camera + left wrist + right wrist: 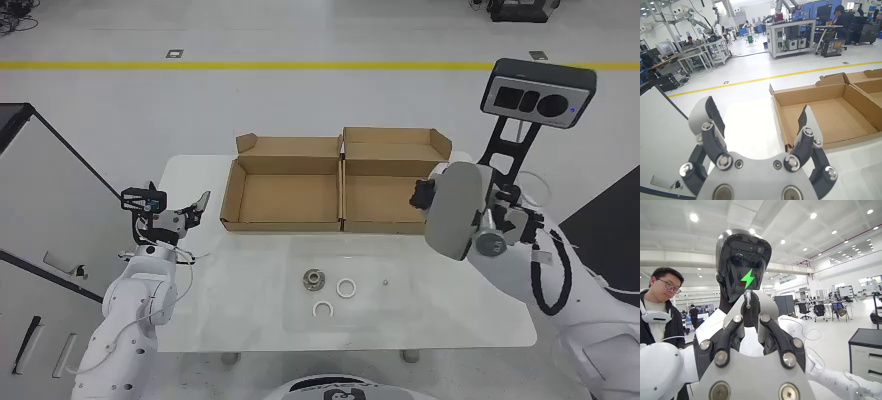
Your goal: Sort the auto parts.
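Note:
On the white table point(230, 310) lie a metal ring-shaped part point(314, 279), two white rings point(346, 288) point(324, 309) and a tiny part point(385, 283). Behind them two cardboard boxes stand side by side, the left box point(283, 198) and the right box point(385, 198), both showing bare floors. My left gripper point(186, 212) point(759, 106) hovers open near the table's left edge, nothing between its fingers, with the left box point(829, 113) just beyond it. My right gripper point(420, 194) point(750, 298) is raised by the right box, turned back toward the robot, and shut on a threaded metal bolt point(748, 297).
The loose parts sit in the middle of the table's front half. Bare tabletop lies to the left and right of them. A white panel with a dark edge point(50, 170) stands off the table's left side.

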